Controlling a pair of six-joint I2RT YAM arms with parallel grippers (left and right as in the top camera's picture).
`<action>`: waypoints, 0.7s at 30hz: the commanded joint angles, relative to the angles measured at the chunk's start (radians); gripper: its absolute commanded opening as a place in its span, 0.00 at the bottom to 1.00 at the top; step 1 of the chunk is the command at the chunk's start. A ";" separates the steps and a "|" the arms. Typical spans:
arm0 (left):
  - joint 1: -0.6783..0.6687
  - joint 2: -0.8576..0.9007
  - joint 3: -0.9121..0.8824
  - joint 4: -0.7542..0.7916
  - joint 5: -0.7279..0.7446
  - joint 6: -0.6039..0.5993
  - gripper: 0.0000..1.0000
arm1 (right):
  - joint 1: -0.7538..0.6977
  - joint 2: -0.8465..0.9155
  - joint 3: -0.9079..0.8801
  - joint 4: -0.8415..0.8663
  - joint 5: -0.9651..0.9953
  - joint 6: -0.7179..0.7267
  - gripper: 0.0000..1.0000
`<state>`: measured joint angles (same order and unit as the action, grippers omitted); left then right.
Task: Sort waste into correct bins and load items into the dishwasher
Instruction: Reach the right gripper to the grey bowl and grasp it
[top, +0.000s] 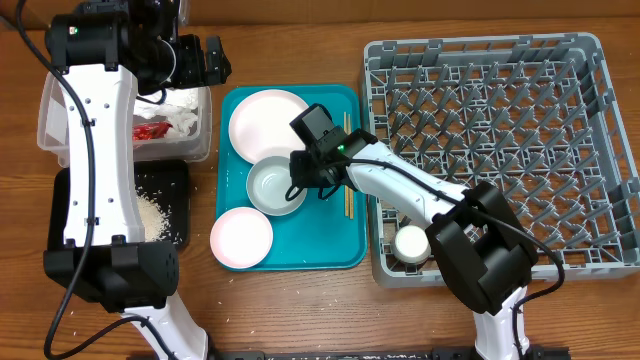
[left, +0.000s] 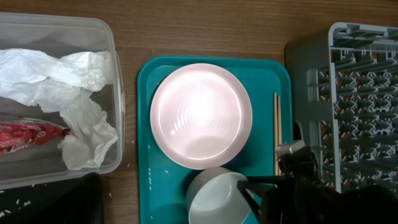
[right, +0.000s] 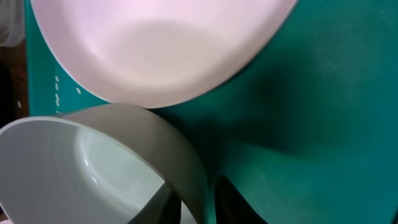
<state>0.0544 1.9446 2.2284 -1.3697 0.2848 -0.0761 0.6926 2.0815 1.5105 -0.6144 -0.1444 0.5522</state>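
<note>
My right gripper (top: 300, 182) (right: 196, 200) is closing on the right rim of a white bowl (top: 272, 188) (right: 74, 168), one finger inside and one outside. The bowl sits on the teal tray (top: 340, 250). Behind it lies a large pale pink plate (top: 268, 118) (left: 200, 115), in front a smaller pink plate (top: 241, 237). Wooden chopsticks (top: 347, 170) (left: 277, 124) rest along the tray's right side. My left gripper (top: 213, 62) hovers open over the clear tub (top: 45, 120), which holds the white napkin (left: 68, 81) and the red wrapper (left: 28, 137). Rice (top: 155, 215) lies in the black tray (top: 170, 175).
The grey dish rack (top: 480, 110) fills the right side, with a small white cup (top: 411, 243) in its near left corner. A few rice grains (left: 149, 177) dot the teal tray's left edge. My right arm stretches from the rack's front across to the bowl.
</note>
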 joint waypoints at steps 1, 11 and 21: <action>0.004 -0.008 0.016 -0.003 -0.012 0.001 1.00 | -0.006 -0.008 0.030 -0.003 0.009 0.001 0.12; 0.004 -0.008 0.016 -0.003 -0.012 0.001 1.00 | -0.014 -0.139 0.245 -0.265 0.288 -0.019 0.04; 0.004 -0.008 0.016 -0.003 -0.011 0.001 1.00 | -0.060 -0.266 0.462 -0.411 1.006 -0.166 0.04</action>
<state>0.0544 1.9446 2.2284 -1.3697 0.2794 -0.0761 0.6498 1.8408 1.9499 -1.0355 0.4770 0.4446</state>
